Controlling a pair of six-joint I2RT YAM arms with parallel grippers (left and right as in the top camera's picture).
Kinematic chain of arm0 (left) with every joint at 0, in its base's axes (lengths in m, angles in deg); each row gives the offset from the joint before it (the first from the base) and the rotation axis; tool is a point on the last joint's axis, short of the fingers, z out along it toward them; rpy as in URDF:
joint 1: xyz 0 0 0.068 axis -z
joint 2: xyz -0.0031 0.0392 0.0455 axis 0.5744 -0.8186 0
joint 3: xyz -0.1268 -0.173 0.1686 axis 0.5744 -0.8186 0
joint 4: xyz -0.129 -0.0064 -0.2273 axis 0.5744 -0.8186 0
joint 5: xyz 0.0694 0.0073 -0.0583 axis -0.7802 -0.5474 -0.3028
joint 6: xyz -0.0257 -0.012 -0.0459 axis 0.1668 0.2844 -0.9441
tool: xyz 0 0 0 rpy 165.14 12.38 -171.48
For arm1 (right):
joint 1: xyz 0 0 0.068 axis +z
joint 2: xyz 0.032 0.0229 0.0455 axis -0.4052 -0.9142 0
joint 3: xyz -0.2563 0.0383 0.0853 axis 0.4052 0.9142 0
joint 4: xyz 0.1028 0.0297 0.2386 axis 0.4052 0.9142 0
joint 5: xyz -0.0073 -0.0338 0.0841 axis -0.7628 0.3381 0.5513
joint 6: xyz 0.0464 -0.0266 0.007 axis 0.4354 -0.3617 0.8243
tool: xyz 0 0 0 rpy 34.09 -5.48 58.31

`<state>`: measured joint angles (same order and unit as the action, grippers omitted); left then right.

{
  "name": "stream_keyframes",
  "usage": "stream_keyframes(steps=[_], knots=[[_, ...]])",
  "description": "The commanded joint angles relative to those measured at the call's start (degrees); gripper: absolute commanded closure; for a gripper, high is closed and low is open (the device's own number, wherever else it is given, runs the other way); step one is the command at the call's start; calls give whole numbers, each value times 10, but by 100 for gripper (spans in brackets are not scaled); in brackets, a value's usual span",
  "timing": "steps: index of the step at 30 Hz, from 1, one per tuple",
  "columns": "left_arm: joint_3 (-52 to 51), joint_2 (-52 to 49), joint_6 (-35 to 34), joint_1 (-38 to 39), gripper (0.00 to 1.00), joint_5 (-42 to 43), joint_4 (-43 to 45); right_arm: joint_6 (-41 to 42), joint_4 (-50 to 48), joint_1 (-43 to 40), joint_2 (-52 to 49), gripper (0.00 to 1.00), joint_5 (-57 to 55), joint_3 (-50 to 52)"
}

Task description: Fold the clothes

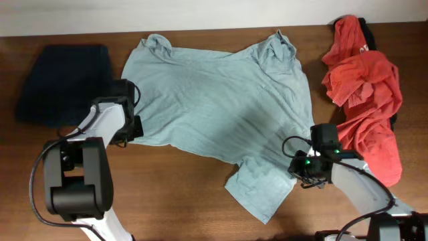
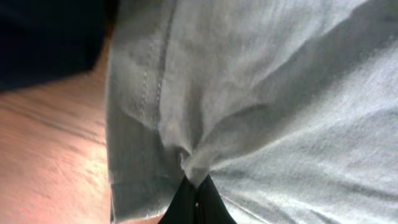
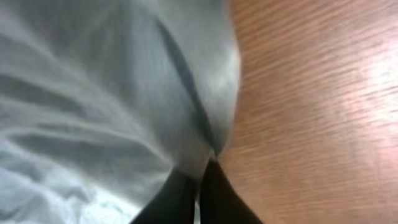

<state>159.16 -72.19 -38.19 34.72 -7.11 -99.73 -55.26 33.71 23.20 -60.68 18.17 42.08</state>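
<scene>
"Now, item one: the T-shirt?"
"T-shirt [image 1: 221, 107], pale blue-grey, spread mid-frame on the table [image 1: 200, 201]. My left pincer [image 2: 194, 190] is clenched on its lower-left edge, and my right pincer [image 3: 200, 177] is clenched on its lower-right edge."
"Other items?"
"Navy garment [image 1: 63, 84], upper left. Red shirt [image 1: 364, 100], heaped at the right edge."

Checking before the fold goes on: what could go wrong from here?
The left gripper and right gripper each pinch only a thin bit of edge on the pale T-shirt, which may slip out when pulled. The orange-red shirt lies close beside the right gripper and could get dragged along.
</scene>
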Motion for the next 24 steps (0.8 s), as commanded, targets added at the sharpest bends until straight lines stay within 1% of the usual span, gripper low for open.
stream_keyframes(steps=[1, 4, 5, 8, 12, 18, 24], knots=[[-4, 3, -8, -2, 99, 67, -41, -16, 44, -31, 14, 96, -8, -67], [2, 38, -7, -2, 99, 66, -64, -51, 87, -64, 13, 96, -7, -119], [2, 62, -7, -2, 99, 66, -77, -82, 116, -87, 13, 96, -5, -151], [2, 90, -7, -2, 99, 62, -96, -116, 148, -117, 13, 96, -5, -181], [2, 113, -7, -2, 99, 52, -126, -149, 181, -153, 13, 95, -3, -191], [2, 120, -7, -3, 99, 40, -170, -189, 225, -196, 13, 96, 14, -192], [2, 129, -17, -3, 99, 41, -192, -205, 250, -231, 13, 96, 42, -220]])
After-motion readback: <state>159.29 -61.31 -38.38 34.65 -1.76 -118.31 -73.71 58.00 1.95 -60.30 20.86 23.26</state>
